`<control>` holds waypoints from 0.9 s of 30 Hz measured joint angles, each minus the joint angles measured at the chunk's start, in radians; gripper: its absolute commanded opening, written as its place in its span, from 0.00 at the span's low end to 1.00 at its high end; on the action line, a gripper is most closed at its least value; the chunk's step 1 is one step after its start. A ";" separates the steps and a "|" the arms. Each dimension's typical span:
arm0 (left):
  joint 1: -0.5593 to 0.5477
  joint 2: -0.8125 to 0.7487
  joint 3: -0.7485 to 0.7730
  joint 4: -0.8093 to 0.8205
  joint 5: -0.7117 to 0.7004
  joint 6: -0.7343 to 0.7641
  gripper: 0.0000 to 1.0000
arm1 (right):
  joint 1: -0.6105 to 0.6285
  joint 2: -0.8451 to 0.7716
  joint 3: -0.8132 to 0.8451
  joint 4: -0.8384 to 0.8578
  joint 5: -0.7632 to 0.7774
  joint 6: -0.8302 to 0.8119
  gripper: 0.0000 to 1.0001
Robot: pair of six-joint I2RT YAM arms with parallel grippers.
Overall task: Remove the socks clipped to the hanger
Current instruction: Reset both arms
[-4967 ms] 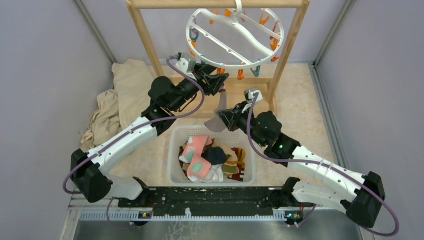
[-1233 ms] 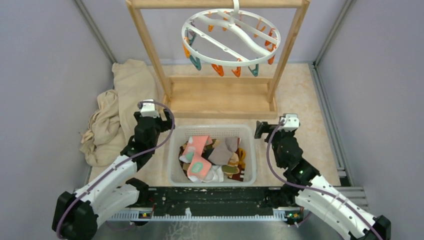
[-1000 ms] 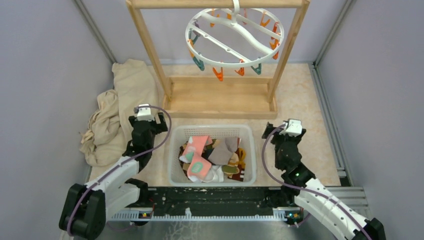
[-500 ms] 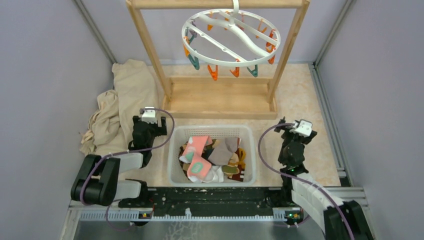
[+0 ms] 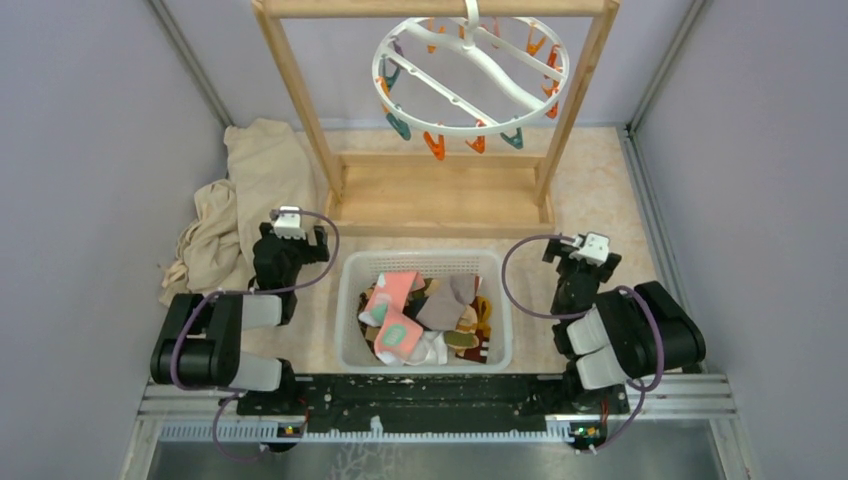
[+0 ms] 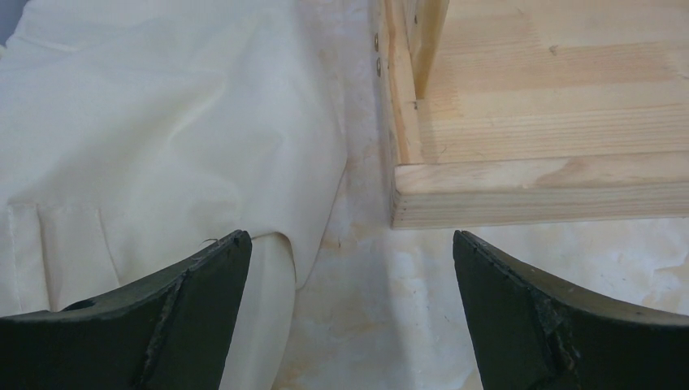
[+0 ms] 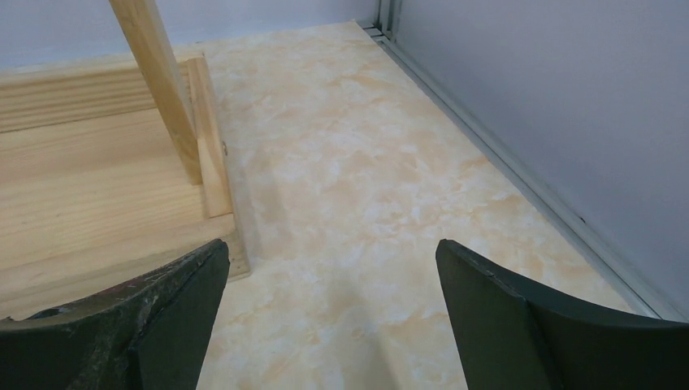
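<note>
- Left hand (image 6: 349, 236): fingers apart, holding nothing, low over the surface (image 6: 374, 325) beside a cream cloth (image 6: 146, 122).
- Socks (image 5: 420, 315): heaped in the basket (image 5: 425, 257) between the arms. Expect them to be light, soft and limp; pinch a bunched fold or a cuff.
- Hanger (image 5: 460, 129): hangs from the wooden frame (image 5: 300, 100), beyond the basket. Its clips (image 5: 437, 145) appear bare. It is likely to swing when pulled.
- Right hand (image 7: 331, 244): fingers apart, empty, over bare surface.

Wooden frame (image 5: 440, 200) stands at back centre of marbled table (image 5: 600, 180). White perforated basket (image 5: 425, 259) sits just in front of its base. Crumpled cream cloth (image 5: 240, 200) lies beside frame's left side.
</note>
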 measured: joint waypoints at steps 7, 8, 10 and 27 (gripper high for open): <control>0.028 0.101 -0.031 0.209 0.091 0.001 0.99 | -0.002 0.026 0.000 0.037 -0.041 -0.019 0.98; 0.028 0.123 -0.041 0.240 0.095 0.001 0.99 | -0.002 0.031 0.000 0.039 -0.052 -0.023 0.99; 0.029 0.167 -0.060 0.301 0.111 0.004 0.99 | -0.002 0.059 0.000 0.045 -0.090 -0.035 0.98; 0.032 0.185 -0.013 0.297 0.204 0.028 0.99 | -0.002 0.113 0.000 0.046 -0.164 -0.076 0.98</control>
